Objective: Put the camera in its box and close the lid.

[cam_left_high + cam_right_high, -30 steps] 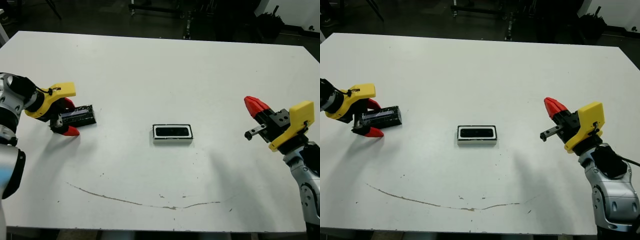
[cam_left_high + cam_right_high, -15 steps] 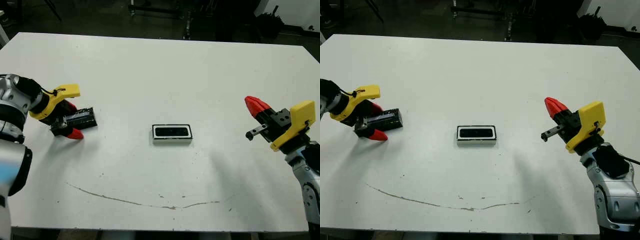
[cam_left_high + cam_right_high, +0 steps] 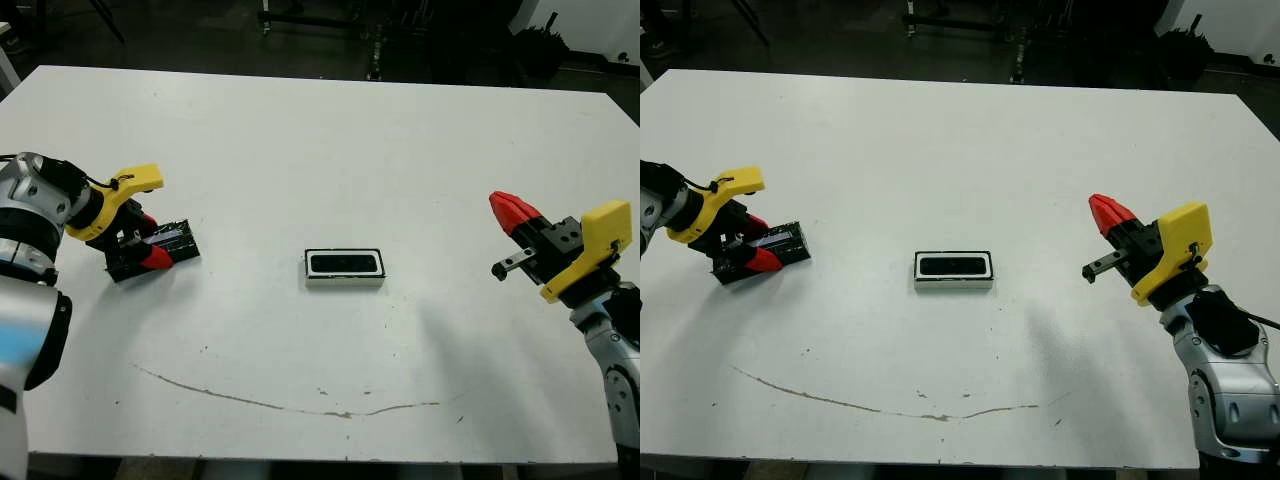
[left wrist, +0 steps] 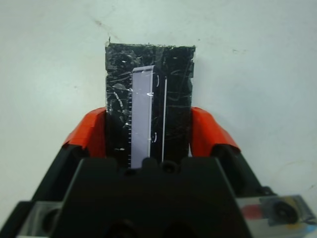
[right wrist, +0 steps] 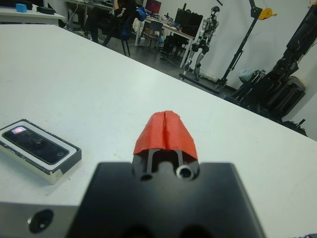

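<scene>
The lid (image 4: 149, 99) is seen pinched between the two red fingers (image 4: 91, 133) of the left pincer (image 3: 148, 240), near the left edge of the white table (image 3: 330, 130); whether it rests on the surface or is just clear of it cannot be told. The box (image 3: 345, 268) is seen at the table's middle, well apart from both arms, with the camera (image 3: 345, 264) already lying in it (its dark face is visible in the right wrist view). The right pincer (image 3: 507, 212) is held pressed together and empty, above the table's right side. A slip is judged possible: the lid is glossy and gripped by its long sides, so a tilt in transit could let it slide out or land askew on the rim. Open, bare surface is seen between lid and box, so a clear path is offered.
</scene>
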Robot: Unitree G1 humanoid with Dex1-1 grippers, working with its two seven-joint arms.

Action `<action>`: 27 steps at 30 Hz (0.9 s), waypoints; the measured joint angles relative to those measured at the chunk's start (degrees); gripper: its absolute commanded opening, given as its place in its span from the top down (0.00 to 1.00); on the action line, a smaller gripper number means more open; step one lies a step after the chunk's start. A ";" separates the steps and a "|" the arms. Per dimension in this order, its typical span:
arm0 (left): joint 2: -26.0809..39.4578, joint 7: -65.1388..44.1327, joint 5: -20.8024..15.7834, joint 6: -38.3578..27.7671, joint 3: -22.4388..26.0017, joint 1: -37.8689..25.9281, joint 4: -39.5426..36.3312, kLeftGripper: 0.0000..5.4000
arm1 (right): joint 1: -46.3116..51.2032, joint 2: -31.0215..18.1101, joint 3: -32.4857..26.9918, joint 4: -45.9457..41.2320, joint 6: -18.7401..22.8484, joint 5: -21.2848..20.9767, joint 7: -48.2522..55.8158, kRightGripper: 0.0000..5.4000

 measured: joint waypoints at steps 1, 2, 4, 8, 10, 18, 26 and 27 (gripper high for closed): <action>0.00 -0.13 0.00 -0.40 -0.10 0.00 -0.06 0.42 | 0.00 0.00 0.00 0.00 0.00 0.00 0.00 1.00; 0.00 -0.28 0.00 -0.75 -0.14 0.00 -0.10 0.42 | 0.00 0.00 0.00 0.00 -0.01 0.00 0.00 1.00; -0.03 -0.60 -0.02 -1.51 -0.14 0.04 -0.17 0.42 | 0.00 0.00 0.01 0.00 -0.01 -0.01 0.00 1.00; -0.24 -2.79 -1.80 -3.59 1.51 0.70 -0.37 0.42 | 0.01 0.01 0.07 0.00 -0.06 -0.04 -0.08 1.00; -0.78 -4.81 -3.91 -2.84 3.39 1.01 -0.43 0.42 | 0.05 0.02 0.16 -0.05 -0.06 -0.12 -0.36 1.00; -3.45 -11.10 -11.58 2.67 8.78 0.02 -8.55 0.42 | 0.13 0.28 0.84 -0.68 0.20 -0.37 -1.18 1.00; -5.70 -12.37 -19.15 6.11 6.63 -1.11 -22.94 0.42 | 0.48 1.44 2.05 -2.09 2.05 -0.27 -2.64 1.00; -6.00 -12.37 -19.69 6.82 6.01 -1.15 -24.12 0.42 | 0.51 1.45 2.28 -2.12 2.05 -0.38 -2.65 1.00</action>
